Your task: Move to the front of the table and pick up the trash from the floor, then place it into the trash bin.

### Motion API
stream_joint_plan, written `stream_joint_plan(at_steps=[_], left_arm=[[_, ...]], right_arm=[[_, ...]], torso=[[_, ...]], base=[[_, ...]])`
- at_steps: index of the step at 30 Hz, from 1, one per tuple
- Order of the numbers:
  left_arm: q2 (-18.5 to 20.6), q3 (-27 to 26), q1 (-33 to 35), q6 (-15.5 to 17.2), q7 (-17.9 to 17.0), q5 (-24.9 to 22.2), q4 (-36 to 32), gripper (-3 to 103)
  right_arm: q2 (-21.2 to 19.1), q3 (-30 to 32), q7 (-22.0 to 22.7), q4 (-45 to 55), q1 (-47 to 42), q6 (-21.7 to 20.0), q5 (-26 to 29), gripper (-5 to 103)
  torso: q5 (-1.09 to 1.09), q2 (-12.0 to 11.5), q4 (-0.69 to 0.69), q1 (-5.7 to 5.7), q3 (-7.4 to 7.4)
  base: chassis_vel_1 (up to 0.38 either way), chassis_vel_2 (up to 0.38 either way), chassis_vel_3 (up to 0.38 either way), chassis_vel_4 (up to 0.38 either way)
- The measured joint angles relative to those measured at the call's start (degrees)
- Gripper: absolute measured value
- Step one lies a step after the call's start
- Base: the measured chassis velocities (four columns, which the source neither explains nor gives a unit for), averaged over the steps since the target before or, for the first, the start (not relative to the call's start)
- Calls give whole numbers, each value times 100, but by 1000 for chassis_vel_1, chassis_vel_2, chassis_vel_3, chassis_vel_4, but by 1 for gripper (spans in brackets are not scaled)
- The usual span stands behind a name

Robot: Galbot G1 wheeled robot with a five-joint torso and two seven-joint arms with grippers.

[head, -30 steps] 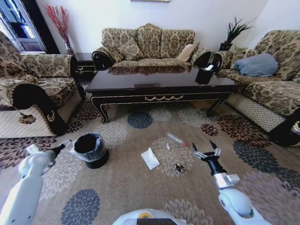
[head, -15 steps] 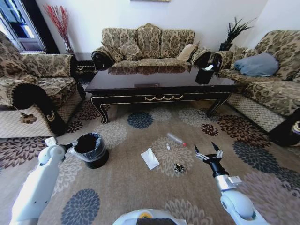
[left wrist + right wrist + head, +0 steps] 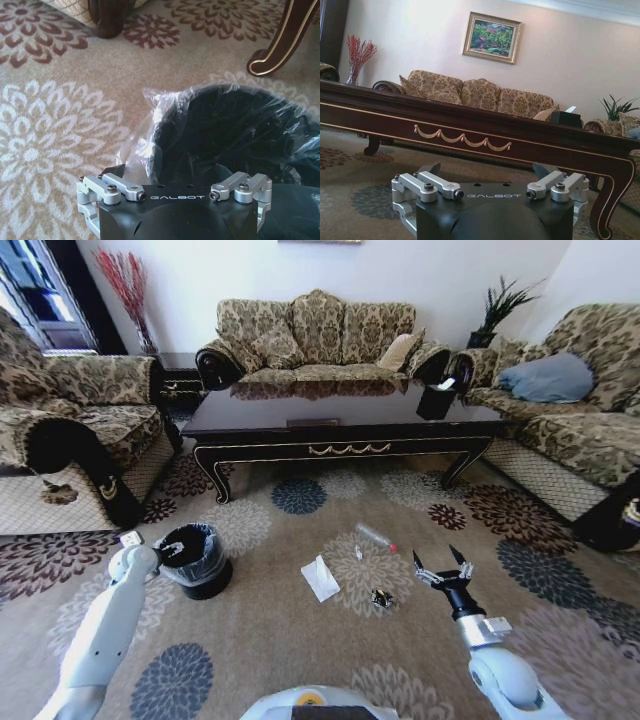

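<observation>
Black bin: the trash bin (image 3: 193, 558) stands on the patterned carpet (image 3: 270, 640) left of the litter, its clear liner folded over the rim, mouth open to take drops
Left gripper (image 3: 172, 551): hangs at the bin's near rim, apparently so whatever it carries would fall inside; its fingers are spread wide
Right gripper (image 3: 441, 569): well above the carpet with fingers spread wide, holding nothing, just right of the litter, likely placed for a reach
Trash: white paper (image 3: 320, 578), clear bottle (image 3: 375, 536) with red cap and dark scraps (image 3: 380, 597) lie on the carpet between bin and right gripper
Table (image 3: 340, 425): beyond the litter, robot facing its gold-trimmed front
</observation>
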Motion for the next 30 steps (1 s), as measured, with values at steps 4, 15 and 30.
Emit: stream_joint_plan(at_steps=[4,15,30], left_arm=[[-42,31,-52,7,-3,10,101,100],[-101,128,-199,-3,-16,35,365,78],[-42,-125,257,-17,-28,31,37,23]], right_arm=[[16,-14,-1,-20,2,0,-15,100],[46,-23,-5,-63,6,3,-54,100],[47,-76,-32,-115,71,37,-77,100]], torso=[[0,0,-1,0,0],[6,2,0,-2,-2],[-3,0,-1,-1,0]], base=[[0,0,0,0],[0,0,0,0],[0,0,0,0]])
